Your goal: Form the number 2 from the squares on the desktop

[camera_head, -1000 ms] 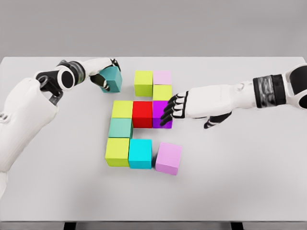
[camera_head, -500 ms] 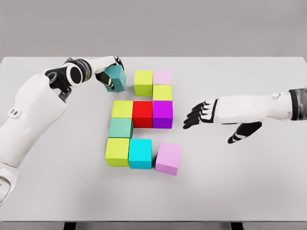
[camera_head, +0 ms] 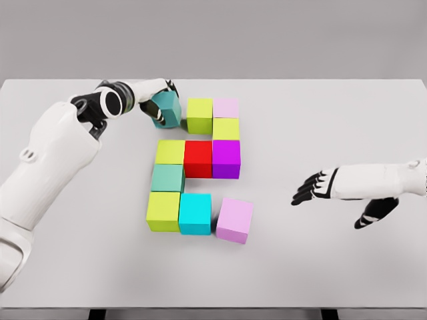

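Coloured cubes sit on the white table (camera_head: 333,120) in a partial figure. The top row has a lime cube (camera_head: 199,115) and a pale pink cube (camera_head: 226,108), with a yellow-green cube (camera_head: 226,129) below the pink one. The middle row is yellow-green (camera_head: 170,152), red (camera_head: 198,158) and purple (camera_head: 226,159). A teal-green cube (camera_head: 167,178) stands under it, then lime (camera_head: 163,211) and cyan (camera_head: 195,213). A larger pink cube (camera_head: 234,220) lies slightly askew beside the cyan one. My left hand (camera_head: 157,100) is shut on a teal cube (camera_head: 167,109), close against the lime cube's left side. My right hand (camera_head: 313,189) hovers open at the right.
The table's far edge runs just behind the top row. Bare tabletop lies to the right of the figure and along the front.
My left hand carried the teal cube rightward, up to the top lime cube. My right hand pulled back from the purple cube, moving right and toward the front.
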Controlling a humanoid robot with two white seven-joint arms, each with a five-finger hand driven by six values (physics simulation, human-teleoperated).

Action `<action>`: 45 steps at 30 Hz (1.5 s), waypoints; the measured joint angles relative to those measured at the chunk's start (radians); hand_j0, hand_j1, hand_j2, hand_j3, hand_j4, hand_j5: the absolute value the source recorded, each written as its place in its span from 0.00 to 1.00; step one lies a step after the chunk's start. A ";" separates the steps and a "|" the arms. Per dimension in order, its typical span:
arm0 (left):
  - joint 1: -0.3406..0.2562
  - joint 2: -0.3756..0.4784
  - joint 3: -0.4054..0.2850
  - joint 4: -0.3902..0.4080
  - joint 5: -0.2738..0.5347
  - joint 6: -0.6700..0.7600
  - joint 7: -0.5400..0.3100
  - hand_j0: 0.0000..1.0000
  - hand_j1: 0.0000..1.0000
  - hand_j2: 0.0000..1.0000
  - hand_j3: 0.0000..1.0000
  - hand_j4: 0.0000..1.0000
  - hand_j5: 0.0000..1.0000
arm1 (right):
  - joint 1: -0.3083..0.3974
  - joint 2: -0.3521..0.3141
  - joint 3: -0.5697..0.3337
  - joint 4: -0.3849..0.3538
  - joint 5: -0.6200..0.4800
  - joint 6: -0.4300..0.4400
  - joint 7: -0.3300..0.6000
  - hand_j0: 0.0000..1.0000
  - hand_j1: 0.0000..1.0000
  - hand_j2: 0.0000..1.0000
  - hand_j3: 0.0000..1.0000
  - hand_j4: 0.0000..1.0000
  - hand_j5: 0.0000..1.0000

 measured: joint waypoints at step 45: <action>-0.002 -0.034 -0.002 0.032 -0.029 -0.008 0.001 0.82 0.82 0.82 0.82 0.82 0.82 | -0.058 0.190 0.098 0.011 0.175 0.000 0.000 1.00 1.00 1.00 1.00 1.00 1.00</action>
